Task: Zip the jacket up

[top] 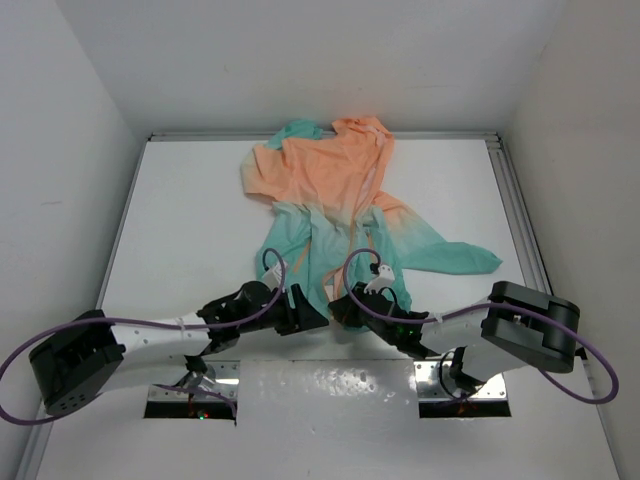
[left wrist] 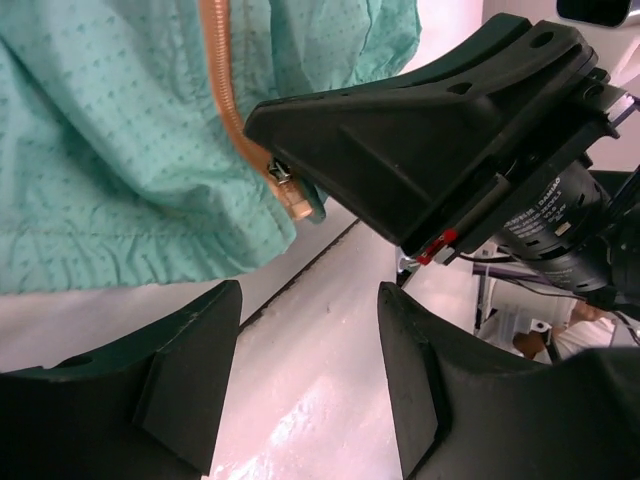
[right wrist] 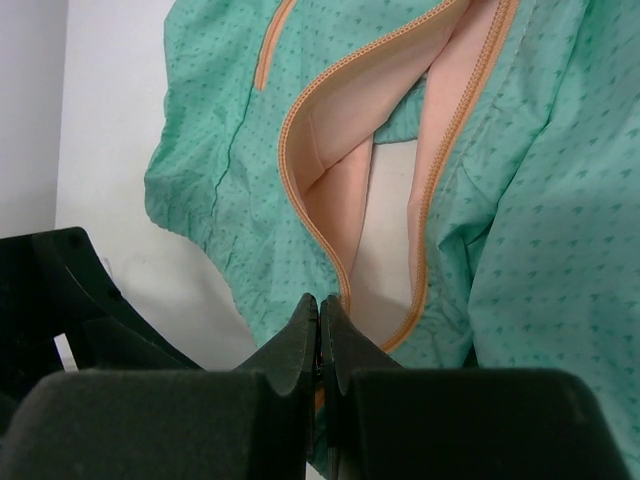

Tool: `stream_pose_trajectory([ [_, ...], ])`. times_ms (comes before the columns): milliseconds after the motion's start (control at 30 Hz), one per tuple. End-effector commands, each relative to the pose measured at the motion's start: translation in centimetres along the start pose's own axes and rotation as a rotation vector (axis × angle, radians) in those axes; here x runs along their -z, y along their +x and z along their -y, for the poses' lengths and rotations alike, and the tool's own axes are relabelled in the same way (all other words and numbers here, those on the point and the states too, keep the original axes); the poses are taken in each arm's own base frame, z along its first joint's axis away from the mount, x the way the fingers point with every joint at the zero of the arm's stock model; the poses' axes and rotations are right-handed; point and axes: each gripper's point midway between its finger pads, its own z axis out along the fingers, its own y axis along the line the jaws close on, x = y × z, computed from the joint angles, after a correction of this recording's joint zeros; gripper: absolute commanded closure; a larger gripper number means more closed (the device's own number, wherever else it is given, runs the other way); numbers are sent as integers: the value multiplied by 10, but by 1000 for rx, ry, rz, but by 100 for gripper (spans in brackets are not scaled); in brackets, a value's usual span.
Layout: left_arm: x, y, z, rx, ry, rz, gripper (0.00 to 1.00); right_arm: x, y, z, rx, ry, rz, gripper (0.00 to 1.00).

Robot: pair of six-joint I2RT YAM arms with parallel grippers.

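At 12 o'clock from rig, jacket (top: 335, 200) lies spread on table (top: 180, 220), hem (left wrist: 130, 265) toward 6. Thin, soft fabric, likely bunches; grip zip pull (left wrist: 283, 185) w/ hem pinned. L gripper (left wrist: 310, 330) jaws apart, empty. R gripper (right wrist: 320, 320) jaws closed, apparently pinching hem. No containers in view.

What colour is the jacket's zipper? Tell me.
Orange zipper, clearest in the right wrist view.

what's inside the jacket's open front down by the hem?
Between the jacket's orange zipper halves: peach lining and a strip of white table. The zipper's bottom end shows beside the shut right gripper, but whether it pinches the fabric can't be seen.
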Motion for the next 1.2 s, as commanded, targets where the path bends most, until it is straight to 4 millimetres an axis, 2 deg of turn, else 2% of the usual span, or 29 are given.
stream_pose_trajectory([
  [0, -7, -11, 25, 3, 78, 39, 45, -1, -11, -14, 21, -45, 37, 100],
  [167, -12, -8, 23, 69, 83, 28, 48, 4, -14, -9, 78, -41, 45, 100],
  [200, -14, -6, 21, 95, 79, 25, 52, 5, -13, -6, 98, -33, 41, 100],
  [567, -16, -14, 20, 143, 65, 67, 55, 11, -11, -16, 161, -100, 21, 100],
  [667, -16, -12, 18, 145, 60, 59, 63, 12, -12, -18, 170, -109, 19, 100],
  [767, -17, -10, 12, 145, 32, 52, 65, 14, -15, -28, 172, -135, 19, 100],
  [867, -18, -9, 16, 143, 50, 42, 67, 14, -14, -29, 198, -128, 1, 100],
  [1167, -25, -8, 15, 136, 39, 27, 68, 19, -10, -34, 213, -165, -25, 100],
])
